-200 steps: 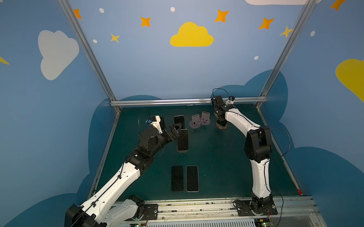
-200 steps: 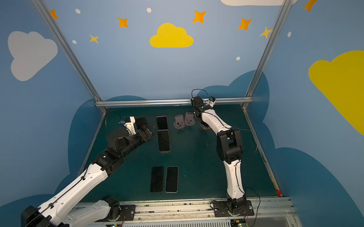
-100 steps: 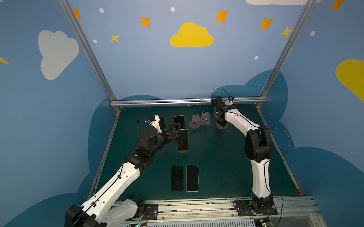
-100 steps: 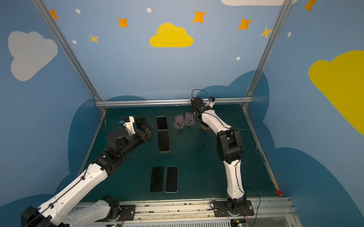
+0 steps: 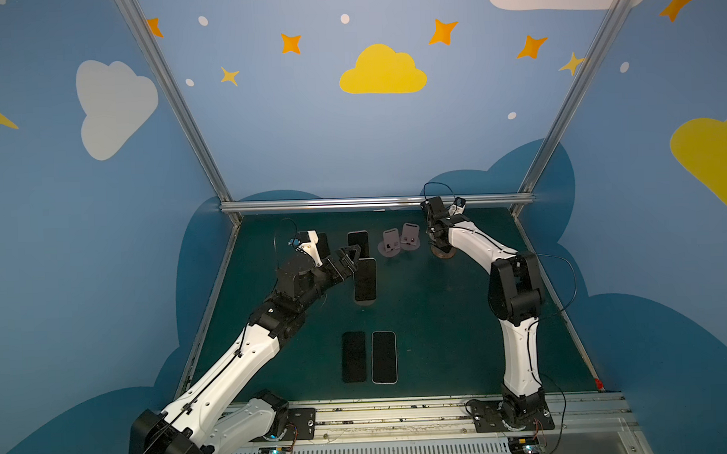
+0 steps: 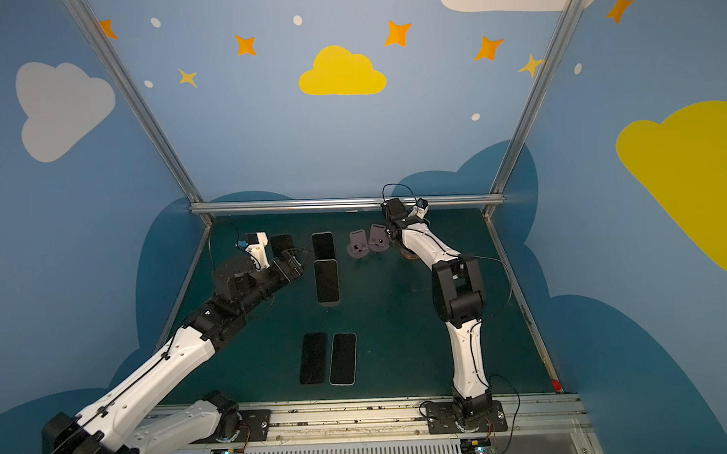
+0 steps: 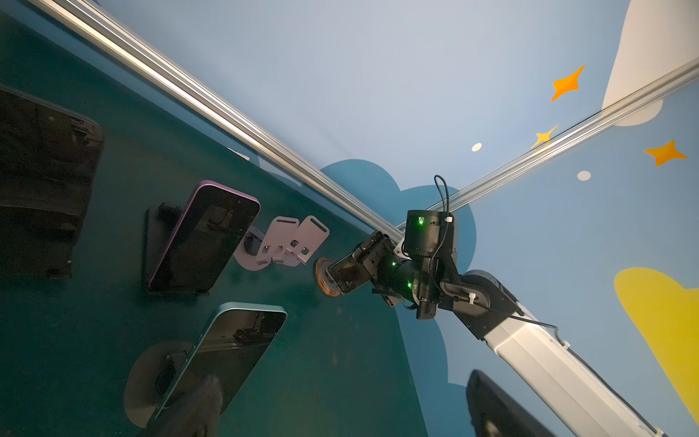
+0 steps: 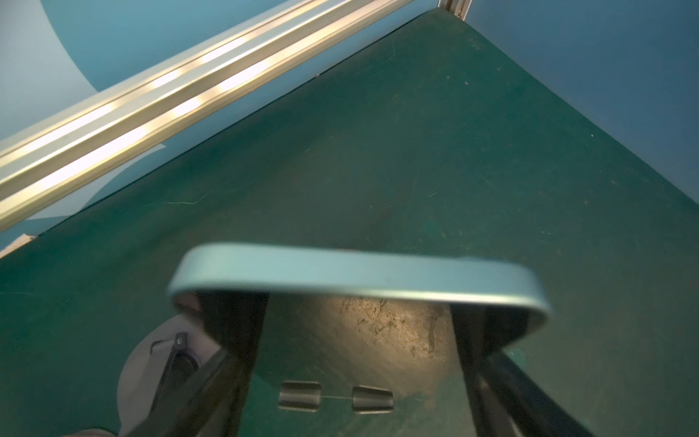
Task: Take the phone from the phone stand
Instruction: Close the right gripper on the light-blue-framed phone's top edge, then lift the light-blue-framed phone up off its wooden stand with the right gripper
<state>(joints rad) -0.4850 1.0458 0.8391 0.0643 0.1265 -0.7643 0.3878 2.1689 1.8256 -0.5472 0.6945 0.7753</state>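
Note:
At the back right a teal-edged phone leans on a round brown phone stand. My right gripper reaches down over it with a dark finger along each side. The phone's top edge hides the fingertips, so contact is unclear. In both top views this gripper covers the phone above the brown stand. My left gripper is open beside a blue phone propped on a grey round stand, holding nothing.
A purple phone and a dark phone lean on black stands at the back. Two empty lilac stands sit between the arms. Two phones lie flat near the front. The metal rail runs close behind the right gripper.
The right gripper's jaws have come closer together around the phone on the brown stand. Both arms stay almost where they were, and the left gripper stays open.

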